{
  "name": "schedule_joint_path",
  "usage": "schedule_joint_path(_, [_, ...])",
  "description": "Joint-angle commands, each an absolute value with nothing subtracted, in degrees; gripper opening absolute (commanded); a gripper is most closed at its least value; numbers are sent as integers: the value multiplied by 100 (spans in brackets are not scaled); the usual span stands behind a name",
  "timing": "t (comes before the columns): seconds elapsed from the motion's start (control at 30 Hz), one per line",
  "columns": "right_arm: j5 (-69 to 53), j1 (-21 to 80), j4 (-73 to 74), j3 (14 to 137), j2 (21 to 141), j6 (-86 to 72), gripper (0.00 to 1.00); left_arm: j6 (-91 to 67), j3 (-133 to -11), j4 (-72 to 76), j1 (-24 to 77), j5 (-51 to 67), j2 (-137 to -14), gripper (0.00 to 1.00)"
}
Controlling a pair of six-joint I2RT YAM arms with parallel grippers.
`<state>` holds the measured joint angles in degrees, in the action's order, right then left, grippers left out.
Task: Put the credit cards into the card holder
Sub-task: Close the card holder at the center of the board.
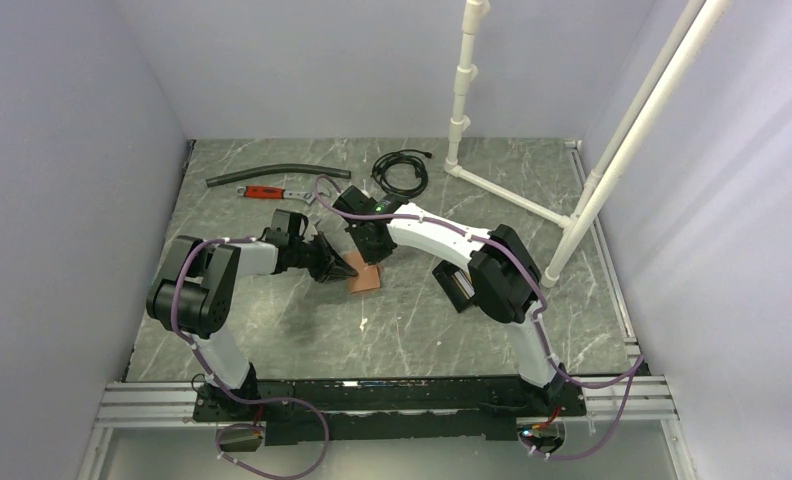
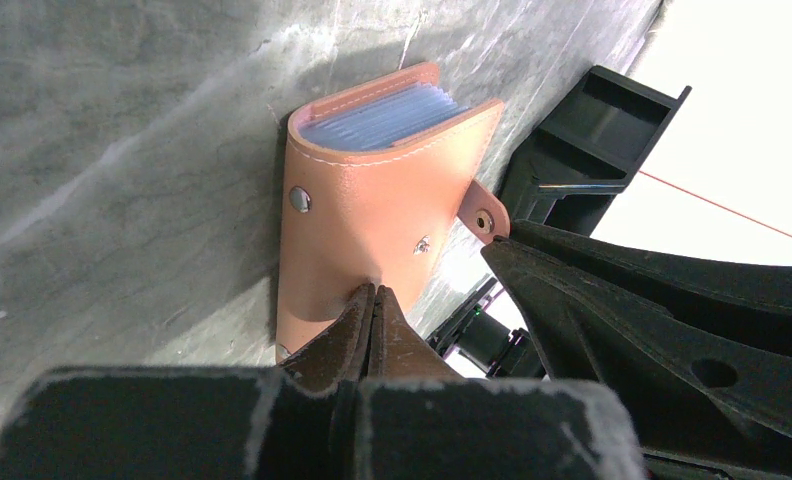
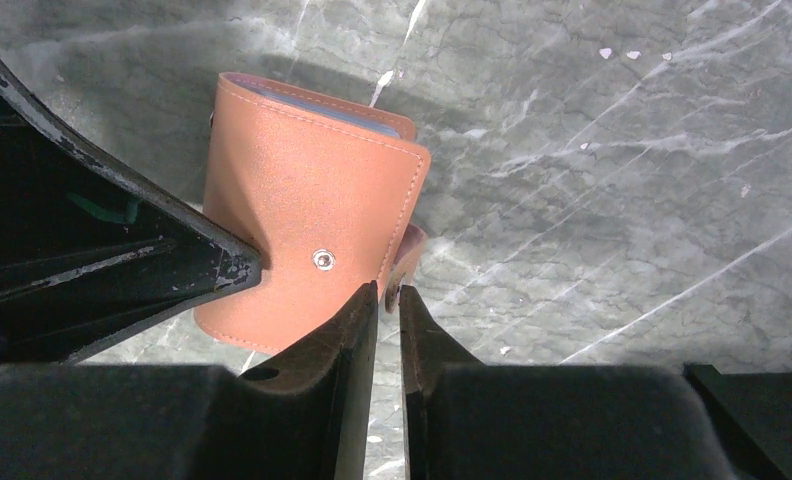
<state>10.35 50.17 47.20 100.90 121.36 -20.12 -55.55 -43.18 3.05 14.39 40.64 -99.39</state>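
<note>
Left end effector (image 2: 374, 297): closed, fingers pressed together. Their tips touch the cover of the tan leather wallet (image 2: 362, 210) at the end nearest them. No part of the wallet is seen between them.

The wallet lies on the table (image 1: 302, 330) near its middle, between the two end effectors. Its open mouth, which shows bluish clear sleeves (image 2: 382, 115), points away from both sets of fingertips. Its long axis runs from the fingertips to that mouth. The snap tab (image 2: 483, 218) sticks out at its side.

Right end effector (image 3: 386, 292): fingers a narrow slit apart, with the snap tab at their tips. Cannot tell whether the tab is clamped.

The card holder (image 2: 597, 130) sits on the table to the right of the wallet, apart from it and largely under the right arm's elbow. The part that shows in the top view runs roughly near to far, open side up. A thin bluish strip (image 2: 572, 186) inside it is too edge-on to identify.
</note>
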Motion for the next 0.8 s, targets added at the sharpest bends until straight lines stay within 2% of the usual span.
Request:
schedule_joint_path(0.0, [1050,5027,4802,10298,11989,-2021,17,-5405,-4201,395,1529,3635,-10105,0])
schedule_joint_path(0.17, [1054,5027,4779,10307,12030,-2006,14,-5395,-4210,382,1529,3621,-10102,0])
schedule_joint_path(0.77, [976,5019,4802,10311,12186,-1969,14,-5396,-4185,392,1529,3629,-10083,1])
